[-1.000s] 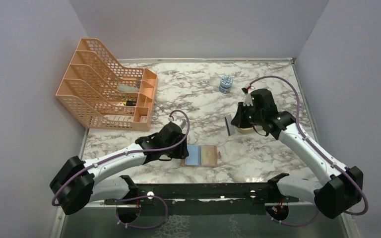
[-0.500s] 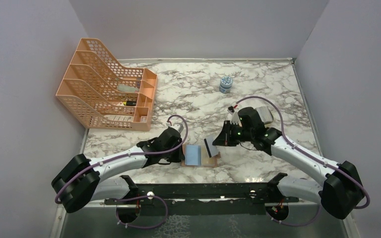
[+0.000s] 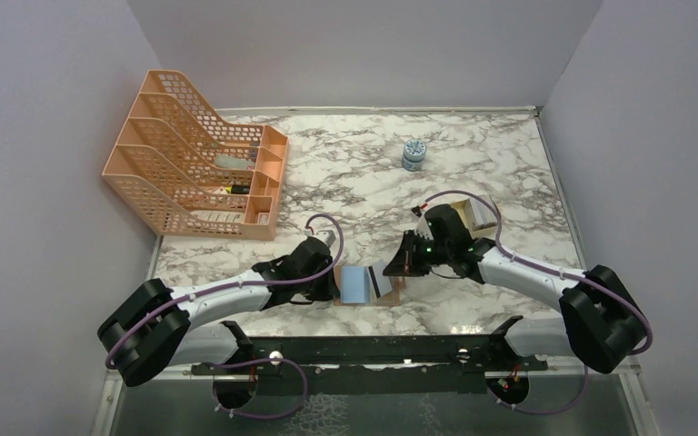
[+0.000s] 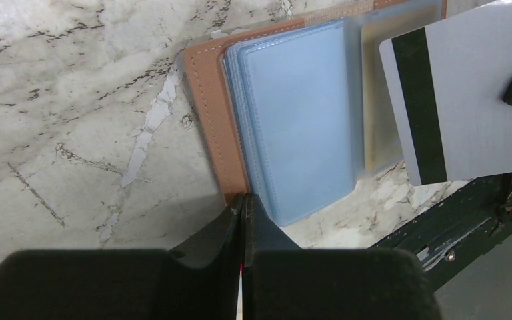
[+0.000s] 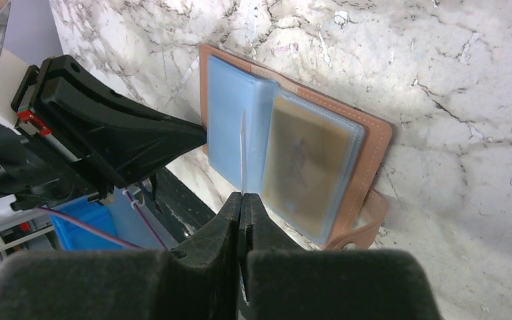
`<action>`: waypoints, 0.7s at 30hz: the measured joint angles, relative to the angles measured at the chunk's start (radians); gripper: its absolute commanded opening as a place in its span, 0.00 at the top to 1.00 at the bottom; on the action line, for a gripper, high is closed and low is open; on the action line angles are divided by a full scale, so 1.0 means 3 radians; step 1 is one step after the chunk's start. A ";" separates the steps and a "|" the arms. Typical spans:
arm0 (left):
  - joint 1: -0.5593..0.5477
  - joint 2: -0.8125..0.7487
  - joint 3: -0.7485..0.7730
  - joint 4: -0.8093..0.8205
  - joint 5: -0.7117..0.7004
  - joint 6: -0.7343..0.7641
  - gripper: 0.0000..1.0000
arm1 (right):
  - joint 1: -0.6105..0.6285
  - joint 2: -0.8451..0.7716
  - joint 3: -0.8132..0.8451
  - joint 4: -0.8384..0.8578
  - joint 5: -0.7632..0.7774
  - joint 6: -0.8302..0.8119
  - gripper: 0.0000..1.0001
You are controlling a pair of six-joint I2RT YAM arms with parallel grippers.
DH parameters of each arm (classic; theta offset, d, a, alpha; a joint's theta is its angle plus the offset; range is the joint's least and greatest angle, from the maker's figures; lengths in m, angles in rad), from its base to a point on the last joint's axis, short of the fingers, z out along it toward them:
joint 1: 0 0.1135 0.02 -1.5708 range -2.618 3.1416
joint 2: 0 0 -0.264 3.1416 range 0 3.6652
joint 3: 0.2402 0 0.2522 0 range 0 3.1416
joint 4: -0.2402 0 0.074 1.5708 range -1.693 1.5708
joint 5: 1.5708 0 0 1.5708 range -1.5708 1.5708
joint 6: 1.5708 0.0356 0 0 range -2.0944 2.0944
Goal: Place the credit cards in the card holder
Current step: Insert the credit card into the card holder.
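Note:
The tan leather card holder (image 3: 391, 289) lies open near the table's front edge. A light blue card (image 4: 297, 113) and a gold-brown card (image 5: 303, 160) sit in its clear sleeves. My right gripper (image 5: 241, 197) is shut on a grey card (image 4: 463, 93) with a black stripe. It holds the card on edge just above the holder's middle fold, seen edge-on in the right wrist view (image 5: 243, 150). The right gripper (image 3: 398, 266) stands at the holder's right. My left gripper (image 4: 243, 199) is shut, its tip at the holder's left leather edge (image 4: 207, 113); it also shows in the top view (image 3: 330, 286).
An orange mesh file rack (image 3: 195, 168) stands at the back left. A small blue and white jar (image 3: 413, 154) is at the back. A beige tray with a grey block (image 3: 477, 213) lies behind the right arm. The black rail (image 3: 373, 350) runs along the front edge.
My right gripper has carried the grey card from the tray down and left to above the open holder. My left gripper has moved down, to the holder's left edge.

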 measured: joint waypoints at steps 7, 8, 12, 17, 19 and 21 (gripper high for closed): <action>0.0000 0.0000 -0.0034 0.0053 0.0033 -0.0056 0.97 | 0.0001 0.0184 -0.0020 0.0188 0.0001 0.0025 0.99; 0.0000 0.0000 -0.0041 0.0065 0.0036 -0.0062 0.97 | 0.0001 0.0205 -0.0031 0.0203 0.0001 0.0025 0.99; 0.0000 -0.0004 -0.0058 0.0094 0.0038 -0.0086 0.97 | 0.0001 0.0292 -0.0088 0.0300 0.0001 0.0025 0.99; 0.0000 -0.0011 -0.0070 0.0107 0.0039 -0.0098 0.97 | 0.0001 0.0397 -0.0182 0.0470 -0.0001 0.0031 0.99; 0.0000 -0.0015 -0.0075 0.0111 0.0039 -0.0098 0.97 | 0.0000 0.0416 -0.0198 0.0523 -0.0005 0.0036 0.99; 0.0000 -0.0023 -0.0081 0.0111 0.0039 -0.0098 0.98 | 0.0001 0.0434 -0.0202 0.0571 -0.0015 0.0036 0.99</action>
